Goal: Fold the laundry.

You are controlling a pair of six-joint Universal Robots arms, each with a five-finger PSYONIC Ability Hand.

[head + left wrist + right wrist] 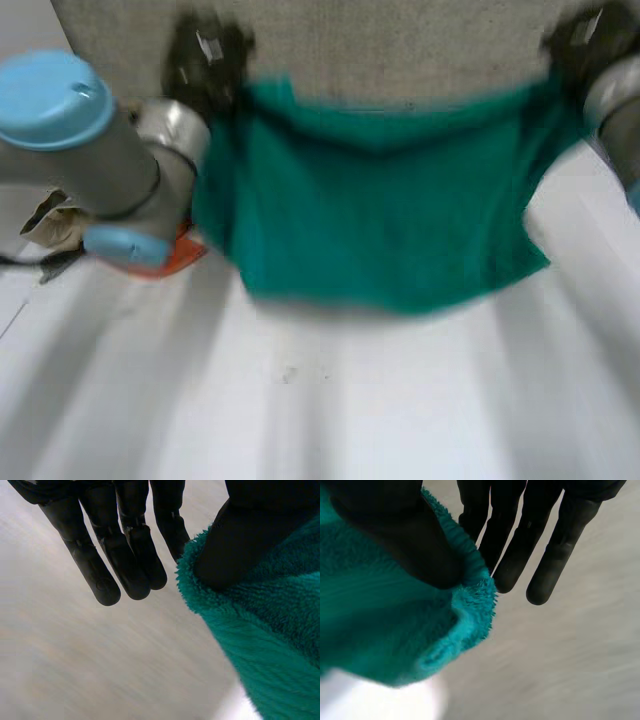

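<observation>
so the green towel [380,200] hangs spread out over the white surface [330,410], top corners pinched under the thumbs of the left robot hand [127,560] and right robot hand [415,535], I'd guess to lay it flat for folding

An orange thing [185,252] is sitting on the white tabletop [330,420] at the left side, half hiding behind the robot's arm [90,160]. A crumpled tan thing [45,215] is lying just beside it. The green towel [380,220] is hanging over the tabletop, and I cannot tell if it is touching
</observation>
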